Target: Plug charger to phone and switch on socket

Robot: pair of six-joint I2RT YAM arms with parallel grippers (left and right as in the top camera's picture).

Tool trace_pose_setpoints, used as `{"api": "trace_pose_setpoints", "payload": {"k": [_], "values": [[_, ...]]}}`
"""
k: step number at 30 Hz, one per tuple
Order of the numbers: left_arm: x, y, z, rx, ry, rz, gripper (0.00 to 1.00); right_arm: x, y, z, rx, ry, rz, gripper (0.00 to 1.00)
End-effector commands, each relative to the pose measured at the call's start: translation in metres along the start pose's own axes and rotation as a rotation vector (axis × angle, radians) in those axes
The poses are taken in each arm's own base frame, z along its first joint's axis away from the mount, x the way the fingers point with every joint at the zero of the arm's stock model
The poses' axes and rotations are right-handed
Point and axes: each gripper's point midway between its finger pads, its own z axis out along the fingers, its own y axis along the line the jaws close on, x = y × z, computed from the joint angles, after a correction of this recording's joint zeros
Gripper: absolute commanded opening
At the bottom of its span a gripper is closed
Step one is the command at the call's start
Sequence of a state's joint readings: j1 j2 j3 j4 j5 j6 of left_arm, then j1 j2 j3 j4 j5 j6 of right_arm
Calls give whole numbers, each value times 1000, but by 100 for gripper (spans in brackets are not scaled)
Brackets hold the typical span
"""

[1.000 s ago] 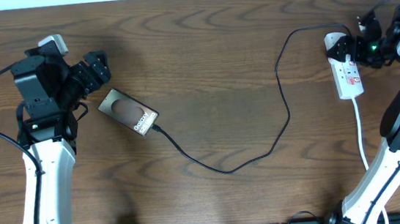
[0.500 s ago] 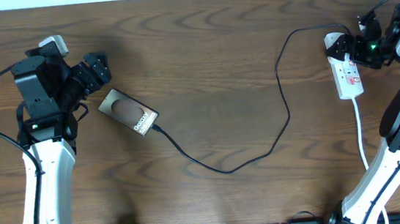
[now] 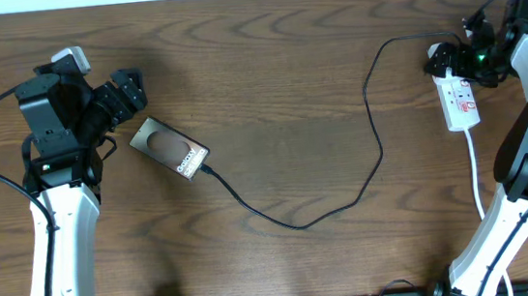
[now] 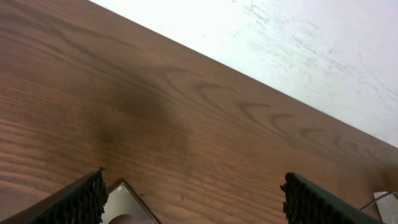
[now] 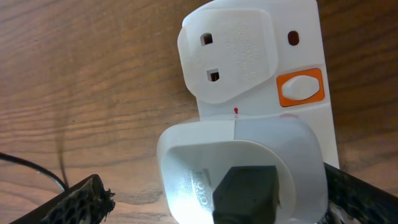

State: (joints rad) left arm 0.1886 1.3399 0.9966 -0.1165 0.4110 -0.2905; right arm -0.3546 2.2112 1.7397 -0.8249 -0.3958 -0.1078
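Observation:
The phone (image 3: 169,147) lies slanted on the table at the left; one corner shows in the left wrist view (image 4: 126,209). The charger's thin black cable (image 3: 296,225) runs from the phone's lower right end, loops across the table and rises to the white adapter (image 5: 245,190), which sits in the socket strip's (image 3: 459,98) far end. The strip's face and orange switch (image 5: 300,87) show in the right wrist view. My left gripper (image 3: 125,91) is open just up-left of the phone, its fingers wide apart (image 4: 193,194). My right gripper (image 3: 461,57) is open, its fingers either side of the strip's adapter end (image 5: 214,190).
The strip's white cord (image 3: 476,181) runs down toward the right arm's base. The table's far edge (image 4: 261,81) meets a white wall behind the left gripper. Bare wood lies between the phone and the strip, apart from the cable loop.
My right gripper has shifted a little up and left over the strip's far end, and its wrist has turned. The left arm, phone and cable have not moved.

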Motion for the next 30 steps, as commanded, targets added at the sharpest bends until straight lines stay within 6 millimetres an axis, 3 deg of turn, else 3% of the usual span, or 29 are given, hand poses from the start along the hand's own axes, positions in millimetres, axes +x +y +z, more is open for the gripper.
{"api": "trace_pose_setpoints", "payload": {"k": [1, 10, 30], "values": [[6, 5, 3, -20, 13, 8, 88, 6, 54, 13, -153, 35, -29, 99], [7, 6, 3, -21, 16, 7, 88, 7, 38, 14, -65, 41, -4, 99], [9, 7, 3, -25, 27, 2, 88, 21, 39, 13, -65, 100, 96, 99]]}}
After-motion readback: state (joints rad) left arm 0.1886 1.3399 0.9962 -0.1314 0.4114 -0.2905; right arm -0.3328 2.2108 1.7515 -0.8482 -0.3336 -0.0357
